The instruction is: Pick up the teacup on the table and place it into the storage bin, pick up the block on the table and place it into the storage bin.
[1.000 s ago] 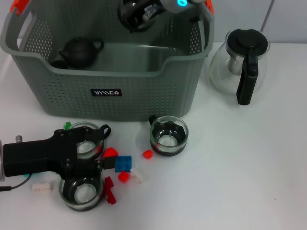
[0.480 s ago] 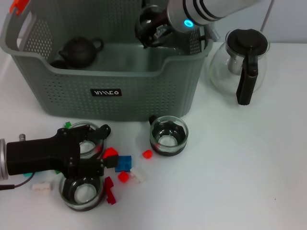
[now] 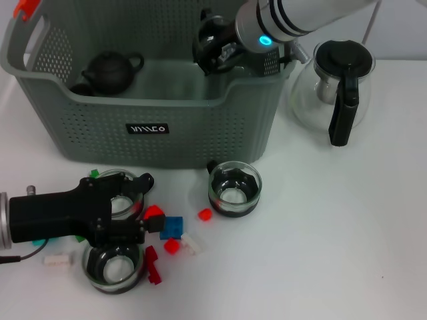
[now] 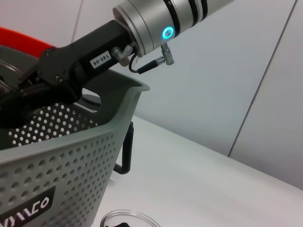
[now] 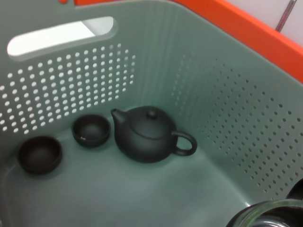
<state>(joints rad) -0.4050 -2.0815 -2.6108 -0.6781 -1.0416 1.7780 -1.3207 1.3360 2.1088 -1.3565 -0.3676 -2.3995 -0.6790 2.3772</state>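
Over the white table's front left corner, the left gripper (image 3: 137, 210) hovers with fingers spread above two glass teacups (image 3: 113, 267) and small coloured blocks (image 3: 171, 227). Behind, over the grey perforated storage bin (image 3: 147, 123), the right gripper (image 3: 217, 47) pinches a glass teacup (image 3: 212, 41) above the bin's right end.

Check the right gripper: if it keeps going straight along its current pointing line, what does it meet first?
Probably the storage bin floor. The right gripper, carrying a glass teacup, points down into the bin, and the black teapot and two small dark cups sit off to one side. Depth is unclear.
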